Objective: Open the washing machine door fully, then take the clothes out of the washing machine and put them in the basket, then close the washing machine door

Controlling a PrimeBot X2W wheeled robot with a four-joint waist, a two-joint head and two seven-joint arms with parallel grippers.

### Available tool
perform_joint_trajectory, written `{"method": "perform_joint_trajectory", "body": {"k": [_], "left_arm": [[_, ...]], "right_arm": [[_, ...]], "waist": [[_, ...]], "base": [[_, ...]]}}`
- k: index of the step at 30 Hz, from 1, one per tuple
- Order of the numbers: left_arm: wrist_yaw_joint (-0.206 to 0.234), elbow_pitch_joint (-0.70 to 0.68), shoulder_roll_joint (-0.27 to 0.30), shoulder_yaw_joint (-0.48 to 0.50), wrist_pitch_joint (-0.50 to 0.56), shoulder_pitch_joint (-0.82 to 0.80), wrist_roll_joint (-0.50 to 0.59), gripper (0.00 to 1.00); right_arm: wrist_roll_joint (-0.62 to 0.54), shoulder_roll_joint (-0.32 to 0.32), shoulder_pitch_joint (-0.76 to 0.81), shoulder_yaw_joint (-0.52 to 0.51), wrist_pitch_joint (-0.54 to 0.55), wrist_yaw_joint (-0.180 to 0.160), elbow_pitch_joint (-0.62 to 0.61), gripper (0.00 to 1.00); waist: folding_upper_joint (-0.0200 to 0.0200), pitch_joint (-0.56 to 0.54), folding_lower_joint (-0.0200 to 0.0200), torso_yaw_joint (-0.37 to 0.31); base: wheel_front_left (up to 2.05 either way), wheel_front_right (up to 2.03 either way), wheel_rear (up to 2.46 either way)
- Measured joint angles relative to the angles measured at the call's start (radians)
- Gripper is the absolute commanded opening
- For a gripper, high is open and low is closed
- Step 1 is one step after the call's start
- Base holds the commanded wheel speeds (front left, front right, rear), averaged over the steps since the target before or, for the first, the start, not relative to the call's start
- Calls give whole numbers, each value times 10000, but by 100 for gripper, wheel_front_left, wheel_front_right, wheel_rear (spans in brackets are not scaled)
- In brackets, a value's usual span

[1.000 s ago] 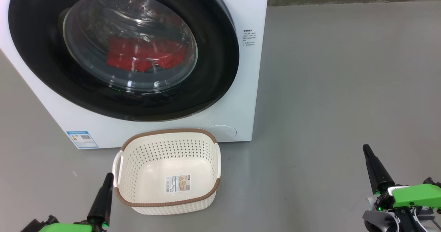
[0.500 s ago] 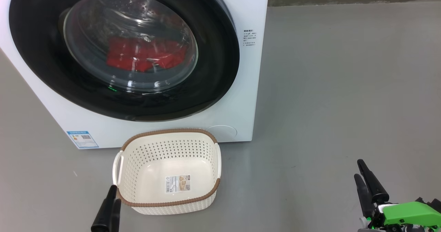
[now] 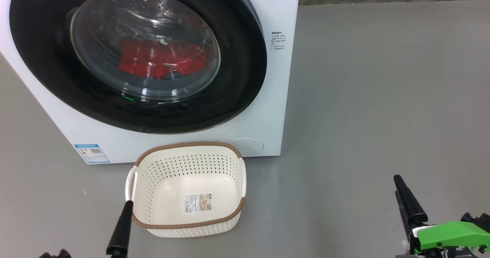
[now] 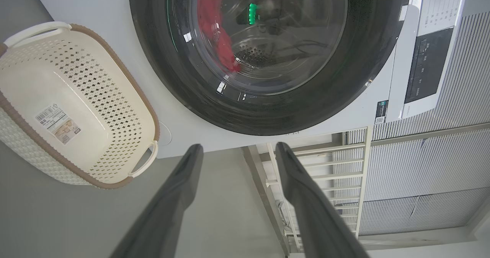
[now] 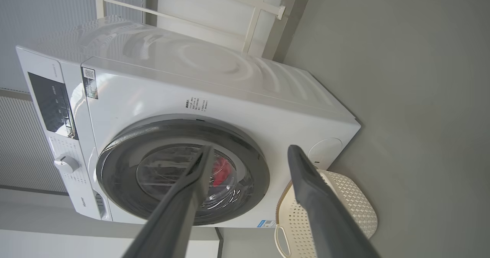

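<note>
Head view: the washing machine [image 3: 277, 108] stands on the grey floor [image 3: 363, 97]. Its washing machine door [image 3: 245, 78] is closed, and red clothes [image 3: 160, 61] lie inside behind the glass. The basket [image 3: 187, 146] sits on the floor just in front of the washing machine, a paper label [image 3: 198, 203] on its bottom.

Left wrist view: the left pincer [image 4: 239, 146] is released, jaws wide apart and empty. It is aimed toward the washing machine, apart from it.

Right wrist view: the right pincer [image 5: 250, 147] is likewise released, grasping nothing, short of the washing machine door.
</note>
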Motion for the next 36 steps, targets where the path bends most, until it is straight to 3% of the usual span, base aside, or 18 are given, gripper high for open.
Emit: {"method": "perform_joint_trajectory", "body": {"k": [15, 36], "left_arm": [[174, -418, 31, -343, -441, 156, 2493, 100], [483, -844, 182, -848, -1055, 244, 5118, 100]], "right_arm": [[-2038, -201, 2, 337, -414, 0, -140, 100], [-4460, -378, 8, 721, -974, 0, -314, 100]], "waist": [[0, 1, 0, 46], [0, 12, 0, 74]], "base": [[0, 0, 0], [0, 0, 0]]}}
